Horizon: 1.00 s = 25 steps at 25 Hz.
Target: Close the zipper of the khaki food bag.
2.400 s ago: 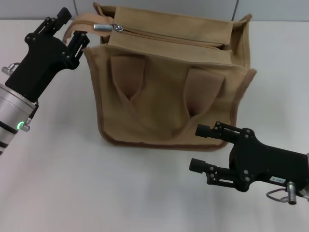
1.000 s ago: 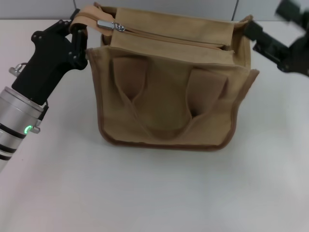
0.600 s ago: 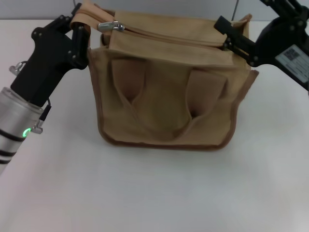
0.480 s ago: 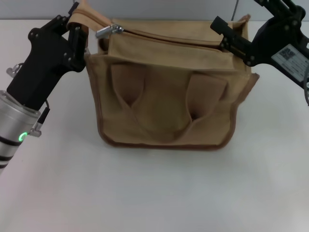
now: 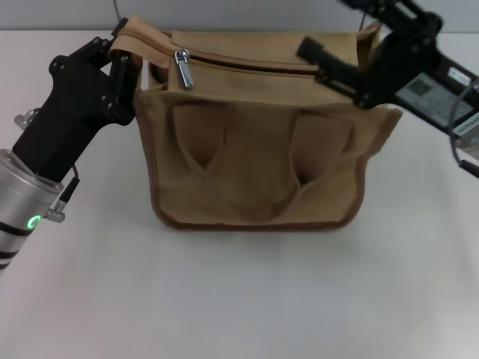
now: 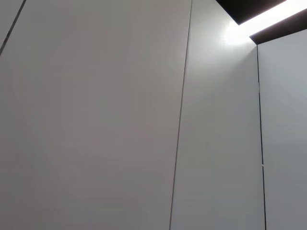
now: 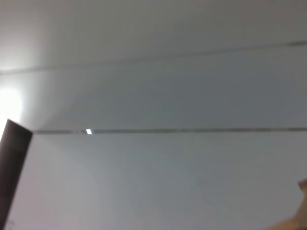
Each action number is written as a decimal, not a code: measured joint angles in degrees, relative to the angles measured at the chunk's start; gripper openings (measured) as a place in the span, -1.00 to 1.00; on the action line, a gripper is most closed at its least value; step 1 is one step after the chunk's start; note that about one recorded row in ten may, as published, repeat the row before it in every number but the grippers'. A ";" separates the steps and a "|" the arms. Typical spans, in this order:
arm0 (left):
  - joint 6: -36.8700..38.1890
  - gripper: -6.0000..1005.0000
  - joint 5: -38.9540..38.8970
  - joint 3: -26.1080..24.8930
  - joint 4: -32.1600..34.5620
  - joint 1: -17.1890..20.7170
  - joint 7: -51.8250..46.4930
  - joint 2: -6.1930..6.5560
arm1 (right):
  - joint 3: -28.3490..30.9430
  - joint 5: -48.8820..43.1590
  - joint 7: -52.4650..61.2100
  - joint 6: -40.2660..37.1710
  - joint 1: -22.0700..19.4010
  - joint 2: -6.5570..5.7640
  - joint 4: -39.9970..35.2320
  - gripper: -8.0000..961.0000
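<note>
The khaki food bag [image 5: 254, 164] stands on the white table in the head view, its looped handle lying against its front. The zipper [image 5: 254, 64] runs along the bag's top. Its silver pull tab [image 5: 184, 69] hangs at the left end. My left gripper [image 5: 114, 54] is shut on the tan strip at the bag's top left corner. My right gripper [image 5: 323, 26] is open above the right part of the top, with one finger [image 5: 329, 63] lying along the zipper line. A sliver of tan fabric [image 7: 302, 211] shows in the right wrist view.
The white table [image 5: 247, 299] stretches in front of the bag and to both sides. A grey wall rises just behind the bag. The left wrist view shows grey wall panels [image 6: 144, 120] and a bright ceiling light.
My right arm has swung from the table's front right up to the bag's top right. My left gripper has pulled the corner strip up slightly. The pull tab has flipped to hang down.
</note>
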 joint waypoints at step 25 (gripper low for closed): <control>-1.10 -0.94 0.07 -0.32 2.41 -3.50 -6.56 0.00 | -9.81 -0.01 -4.48 6.43 6.27 -0.06 -7.00 0.55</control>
